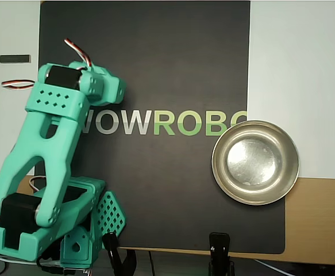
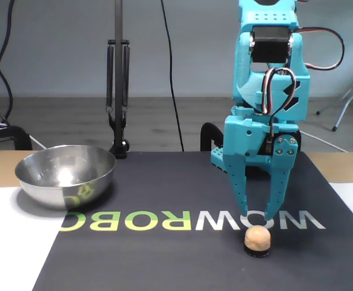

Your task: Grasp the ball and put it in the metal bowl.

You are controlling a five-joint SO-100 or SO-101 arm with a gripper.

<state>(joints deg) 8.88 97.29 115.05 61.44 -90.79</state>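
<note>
We see a pale grey wall [image 2: 55, 48] at the far side, above a brown floor [image 2: 61, 121]. A black lamp stand [image 2: 118, 91] rises at the table [image 2: 339, 167] edge; what may be a white chair leg [image 2: 349, 97] shows far right.

overhead view straight down, fixed view low facing arm [image 2: 267, 109], both share mat [image 1: 173, 69]
</note>
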